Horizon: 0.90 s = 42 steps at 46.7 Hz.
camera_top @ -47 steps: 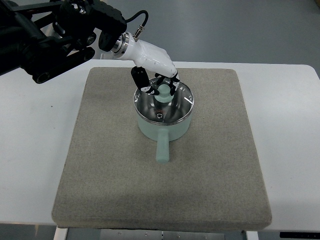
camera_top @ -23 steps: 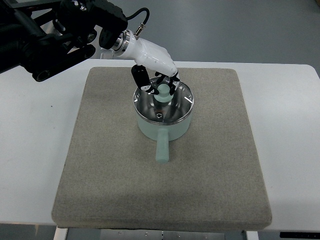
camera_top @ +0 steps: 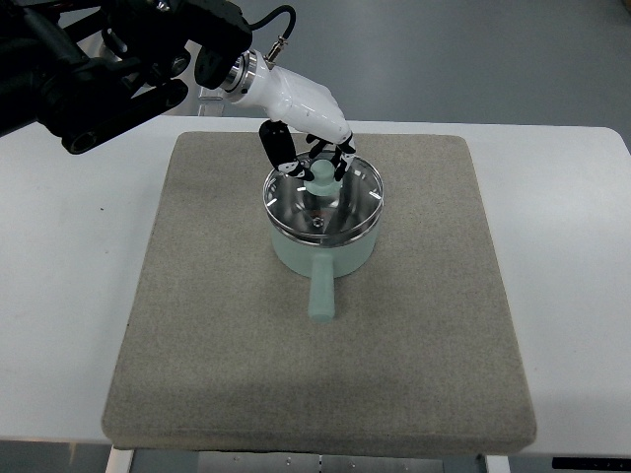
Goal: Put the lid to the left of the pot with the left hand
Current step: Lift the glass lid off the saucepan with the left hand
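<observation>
Lid (camera_top: 323,204) removal, grasp stage. Left hand (camera_top: 314,148), reaching in from the upper left, has its fingers (camera_top: 277,150) curled around the pale green knob (camera_top: 320,179) of the glass lid, which sits over the mint saucepan (camera_top: 325,251) at the centre of the grey mat (camera_top: 414,325) on the white bench (camera_top: 59,266). Next move likely requires a lift clear of the rim, then leftward travel to bare mat.
</observation>
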Available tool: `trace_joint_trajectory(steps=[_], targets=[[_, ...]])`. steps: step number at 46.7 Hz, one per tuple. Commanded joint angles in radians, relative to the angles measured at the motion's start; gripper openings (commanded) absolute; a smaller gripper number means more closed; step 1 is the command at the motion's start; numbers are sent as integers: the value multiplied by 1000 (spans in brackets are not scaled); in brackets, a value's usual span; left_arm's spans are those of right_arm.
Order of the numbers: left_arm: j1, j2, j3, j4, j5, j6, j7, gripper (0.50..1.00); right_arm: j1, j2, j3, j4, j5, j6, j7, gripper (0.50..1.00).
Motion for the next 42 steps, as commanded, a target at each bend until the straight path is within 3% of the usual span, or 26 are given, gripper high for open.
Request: trace_joint_trajectory(steps=[1, 42], targets=[[-2, -1, -2, -1, 0, 0, 0, 500, 0, 0, 0, 0, -1, 0, 0, 921], [-17, 13, 0, 62, 0, 2, 0, 500, 0, 0, 0, 0, 1, 0, 0, 921]])
